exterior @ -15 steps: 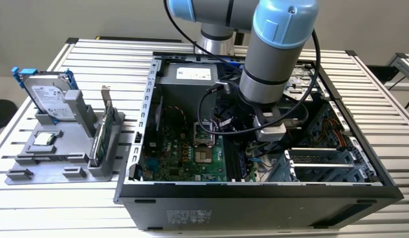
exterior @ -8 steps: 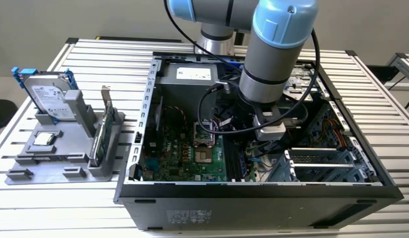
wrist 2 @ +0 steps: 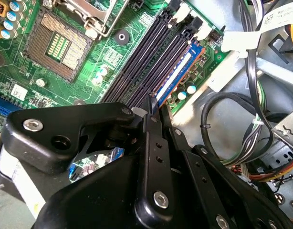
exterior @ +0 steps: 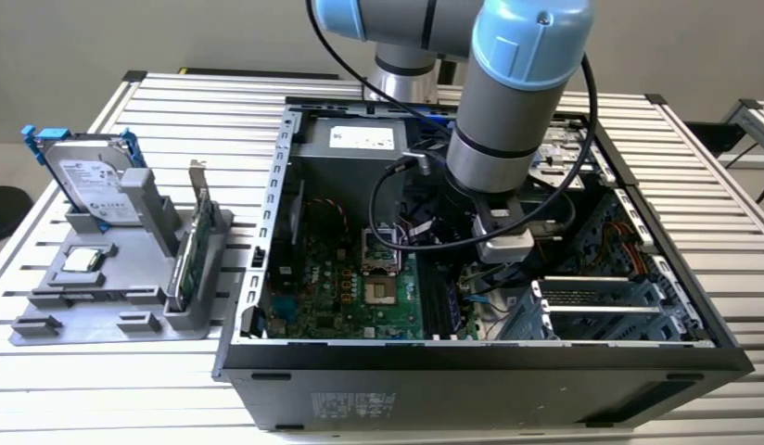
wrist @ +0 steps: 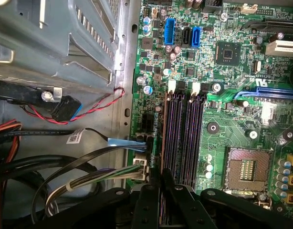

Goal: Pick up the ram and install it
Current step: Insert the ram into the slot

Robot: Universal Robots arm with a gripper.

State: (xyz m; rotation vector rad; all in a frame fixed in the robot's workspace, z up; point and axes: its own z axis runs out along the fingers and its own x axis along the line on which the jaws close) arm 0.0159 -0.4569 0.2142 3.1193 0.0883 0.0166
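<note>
Black jointed gripper [wrist 2: 153, 104] sits nearest in both wrist views. Its fingers are drawn narrow, apparently pinching the near end of the slim blue-faced ram stick [wrist 2: 181, 70], though contact is hard to confirm. The ram stick stands edge-up in the outermost of the long black memory slots [wrist: 184, 138] on the green motherboard [wrist: 232, 95]. The gripper is lined up along the slot, likely so a push goes straight down. The grey-and-blue arm [exterior: 518, 111] reaches into the open black computer case [exterior: 481, 357] on the slatted metal desk [exterior: 110, 389].
</note>
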